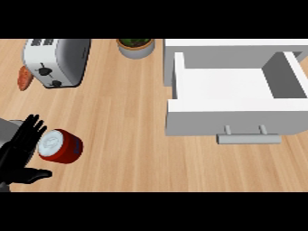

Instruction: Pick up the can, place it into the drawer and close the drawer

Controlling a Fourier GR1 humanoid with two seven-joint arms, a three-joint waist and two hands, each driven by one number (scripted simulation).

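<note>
At the counter's lower left, the left hand (13, 153) stands open, its fingers straight and fanned along the left side of the can (60, 146), thumb stretched out below it. Whether the fingertips actually touch the can is hard to say from this steep angle; they look just beside it or barely in contact, and nothing is curled round it. The can, red with a pale lid, stands upright on the wood, not lifted. Farther back on the left sits a toaster (55, 61) with a reddish sausage-like item (25, 78) beside it, and a potted plant (137, 47) stands near the back middle. To the right, the white drawer (239, 115) is pulled fully out, its handle (248, 137) facing the robot and its inside bare. The right hand does not show.

By my reading, the task is at its very start: the grasp is not yet made, and lifting, carrying the can well across to the drawer, dropping it in and pushing the drawer shut all remain.
</note>
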